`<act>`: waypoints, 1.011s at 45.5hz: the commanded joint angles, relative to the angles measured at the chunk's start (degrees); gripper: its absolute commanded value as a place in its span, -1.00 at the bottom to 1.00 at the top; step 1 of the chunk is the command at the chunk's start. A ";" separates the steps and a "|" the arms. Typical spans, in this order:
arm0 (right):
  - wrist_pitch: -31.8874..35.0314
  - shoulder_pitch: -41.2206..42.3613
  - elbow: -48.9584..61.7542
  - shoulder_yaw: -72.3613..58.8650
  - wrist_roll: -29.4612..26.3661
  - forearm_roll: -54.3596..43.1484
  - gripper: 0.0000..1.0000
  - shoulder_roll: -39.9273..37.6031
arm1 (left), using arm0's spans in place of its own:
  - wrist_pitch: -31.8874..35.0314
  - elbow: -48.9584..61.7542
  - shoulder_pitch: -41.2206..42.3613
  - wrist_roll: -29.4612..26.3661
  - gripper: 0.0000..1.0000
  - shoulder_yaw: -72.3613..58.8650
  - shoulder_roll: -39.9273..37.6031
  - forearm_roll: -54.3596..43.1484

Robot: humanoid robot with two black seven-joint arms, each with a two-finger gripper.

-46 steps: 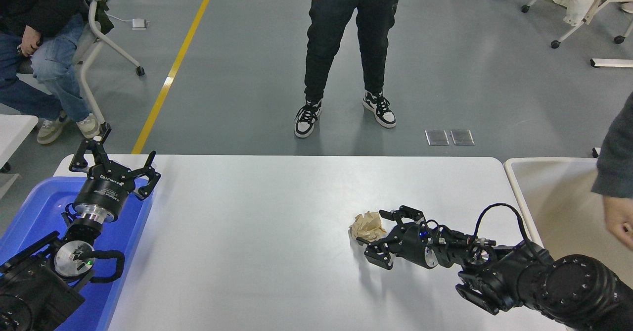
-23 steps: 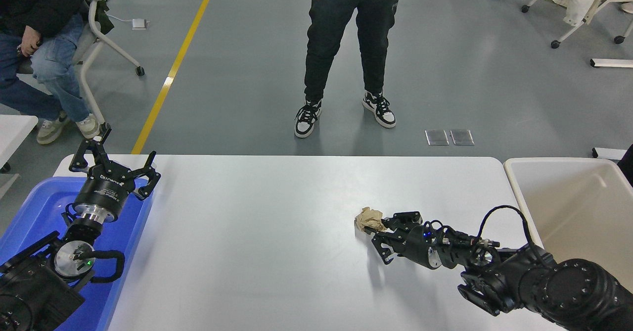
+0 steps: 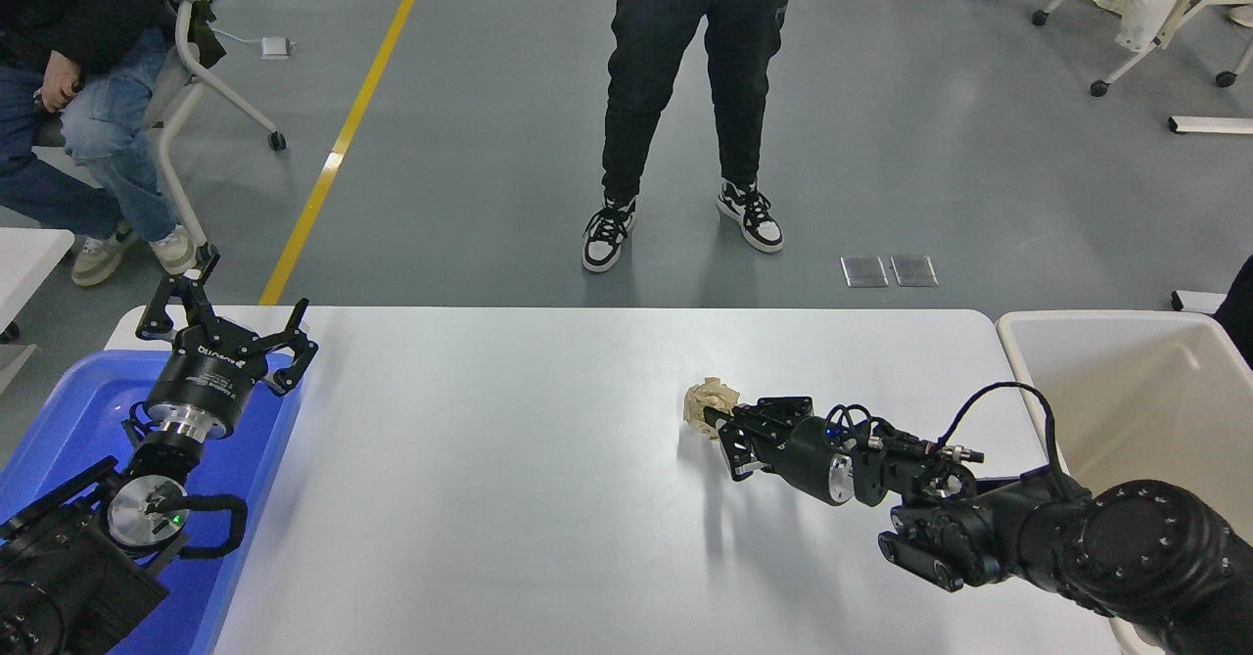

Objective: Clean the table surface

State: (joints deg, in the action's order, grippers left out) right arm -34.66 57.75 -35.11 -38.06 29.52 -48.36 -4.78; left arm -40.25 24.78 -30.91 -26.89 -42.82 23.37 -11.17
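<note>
Reaching in from the lower right, the right gripper (image 3: 726,430) is clenching its fingers (image 3: 736,418) on a crumpled tan paper wad (image 3: 709,403), which is hanging just above the surface (image 3: 509,459) and casting a shadow on it. The surface is stretching wide between a blue tub (image 3: 59,410) at left and a cream bin (image 3: 1126,381) at right. The left gripper (image 3: 227,327) is resting over the tub's far corner, fingers spread and holding nothing. A person (image 3: 685,97) is standing beyond the far edge.
</note>
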 commanded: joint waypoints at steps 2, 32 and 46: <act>1.08 7.46 -17.52 6.06 0.63 5.91 -1.00 -9.97 | 0.00 0.00 0.06 0.00 1.00 0.02 0.01 0.00; 12.68 29.17 -45.22 0.62 -0.86 4.07 -1.00 -37.57 | 0.00 0.00 0.06 0.00 1.00 0.02 0.01 0.00; 16.20 33.56 -48.91 -0.18 -0.77 1.69 -1.00 -43.46 | 0.00 0.00 -0.02 0.00 1.00 -0.07 0.01 0.00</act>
State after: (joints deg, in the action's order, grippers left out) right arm -21.65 86.74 -79.85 -37.21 28.73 -45.14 -42.72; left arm -40.25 24.79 -30.88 -26.89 -42.84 23.37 -11.16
